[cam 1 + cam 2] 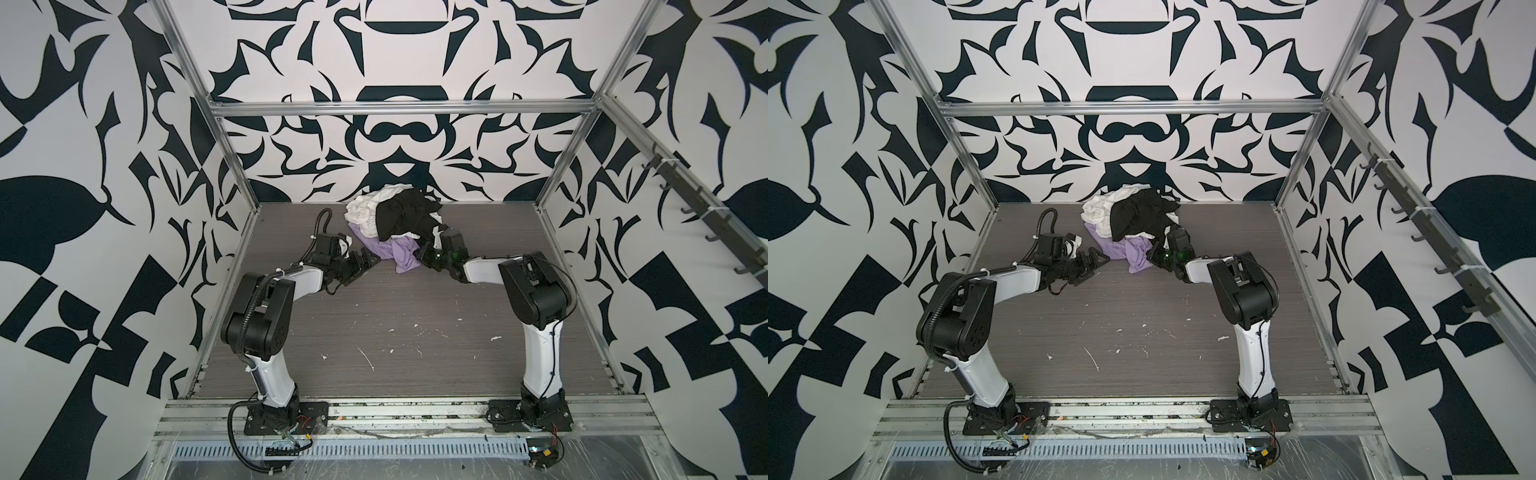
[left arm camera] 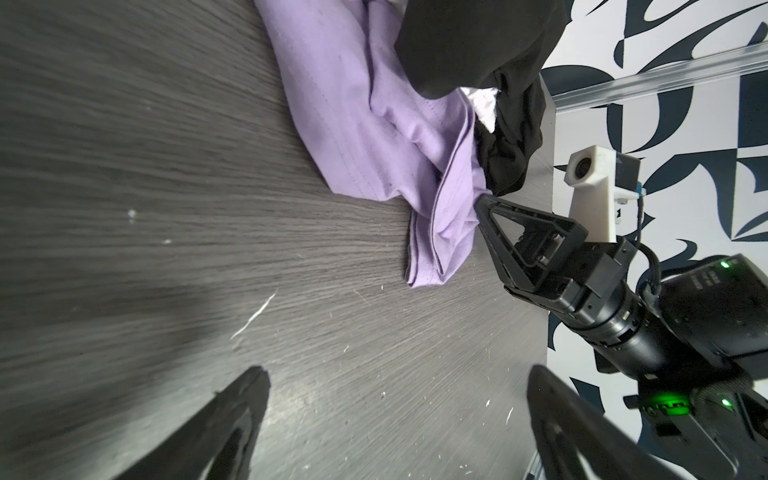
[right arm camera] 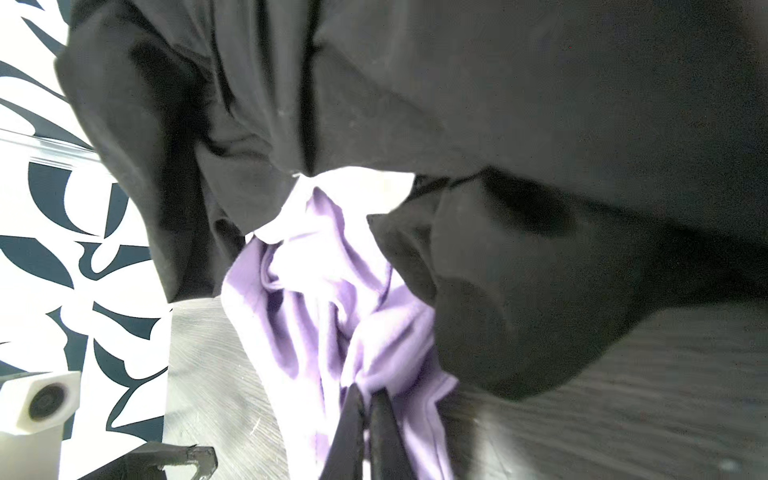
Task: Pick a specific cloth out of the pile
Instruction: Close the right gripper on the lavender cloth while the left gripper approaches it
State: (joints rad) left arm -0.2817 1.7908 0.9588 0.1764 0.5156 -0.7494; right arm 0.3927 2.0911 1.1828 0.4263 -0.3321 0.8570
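Cloth [image 1: 399, 255], lavender, limp and light, spills from under the black garment [image 1: 409, 216] at the pile's [image 1: 392, 226] near edge on the desk [image 1: 415, 324]. Right pincer [image 3: 368, 401] pinches its free hem, probably the best hold; left pincer [image 1: 368, 262] gapes empty nearby.

The walls [image 1: 83, 124] are white with big dark shapes on them — leaves and curls all over. Shiny metal bars [image 1: 399, 109] run up the corners and across the back. The floor [image 1: 415, 299] is gray wood with thin lines and little white marks and scratches. A row of dark hooks [image 1: 719, 224] sits on the right side wall in both top views. The light is bright and even.
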